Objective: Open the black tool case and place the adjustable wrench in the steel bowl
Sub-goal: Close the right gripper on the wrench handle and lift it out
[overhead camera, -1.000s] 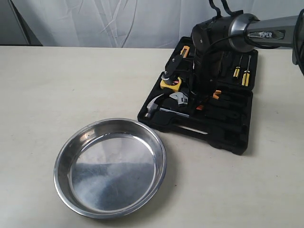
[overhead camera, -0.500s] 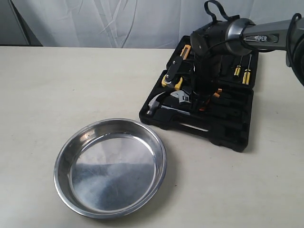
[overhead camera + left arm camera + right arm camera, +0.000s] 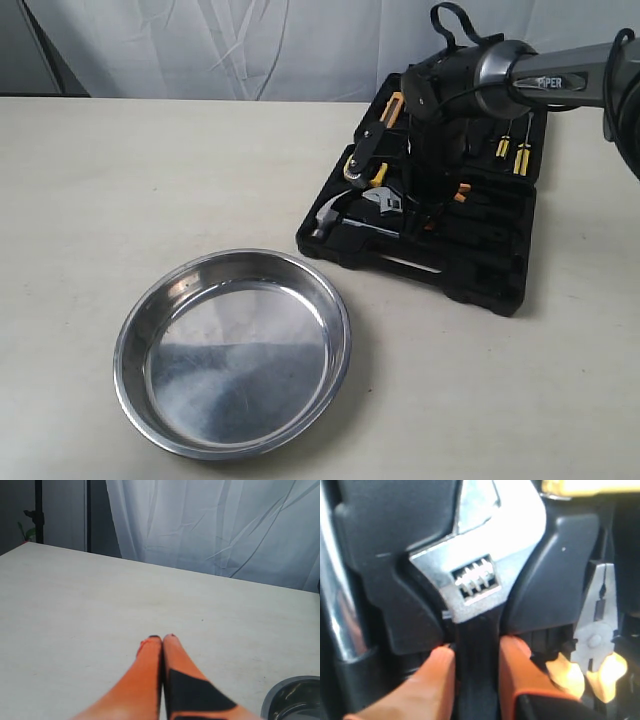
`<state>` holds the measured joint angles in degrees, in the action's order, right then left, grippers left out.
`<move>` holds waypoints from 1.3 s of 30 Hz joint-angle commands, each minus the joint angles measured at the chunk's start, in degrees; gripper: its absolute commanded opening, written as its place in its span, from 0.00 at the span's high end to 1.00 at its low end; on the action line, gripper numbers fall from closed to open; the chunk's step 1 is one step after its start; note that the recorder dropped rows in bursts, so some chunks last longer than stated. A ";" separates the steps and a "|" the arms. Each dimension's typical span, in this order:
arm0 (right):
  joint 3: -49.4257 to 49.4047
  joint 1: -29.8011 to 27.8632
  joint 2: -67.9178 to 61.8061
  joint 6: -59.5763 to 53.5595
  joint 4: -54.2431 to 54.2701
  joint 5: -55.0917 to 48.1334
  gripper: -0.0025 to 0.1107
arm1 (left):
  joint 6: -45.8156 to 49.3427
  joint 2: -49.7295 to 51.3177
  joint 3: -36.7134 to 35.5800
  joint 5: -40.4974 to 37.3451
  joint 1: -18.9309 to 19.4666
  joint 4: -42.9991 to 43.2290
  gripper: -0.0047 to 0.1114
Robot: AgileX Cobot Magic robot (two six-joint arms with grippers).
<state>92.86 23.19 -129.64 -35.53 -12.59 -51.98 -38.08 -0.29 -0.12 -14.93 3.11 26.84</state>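
Exterior view: pale tabletop (image 3: 150, 170), white curtain (image 3: 250, 45) behind.
Right gripper (image 3: 476, 650) clamps adjustable wrench (image 3: 470, 575); left gripper (image 3: 162, 639) closed, empty; steel bowl (image 3: 232, 355) at seven o'clock.

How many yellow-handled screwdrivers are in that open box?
2. Both sit side by side in the far half of the black tool case, near its right end: the left screwdriver and the right screwdriver. The arm may hide others.
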 commanded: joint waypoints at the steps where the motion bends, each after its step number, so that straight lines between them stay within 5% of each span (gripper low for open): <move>1: -1.11 -0.87 1.49 1.06 -0.15 0.14 0.99 | -0.25 0.29 0.12 0.44 -0.37 0.26 0.96; 39: -1.11 -0.87 8.22 -2.27 18.13 1.34 0.99 | -0.25 0.29 0.12 0.44 -0.37 0.26 0.96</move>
<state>91.41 22.61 -122.26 -37.48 3.80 -51.00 -38.08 -0.29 -0.12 -14.93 3.11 26.84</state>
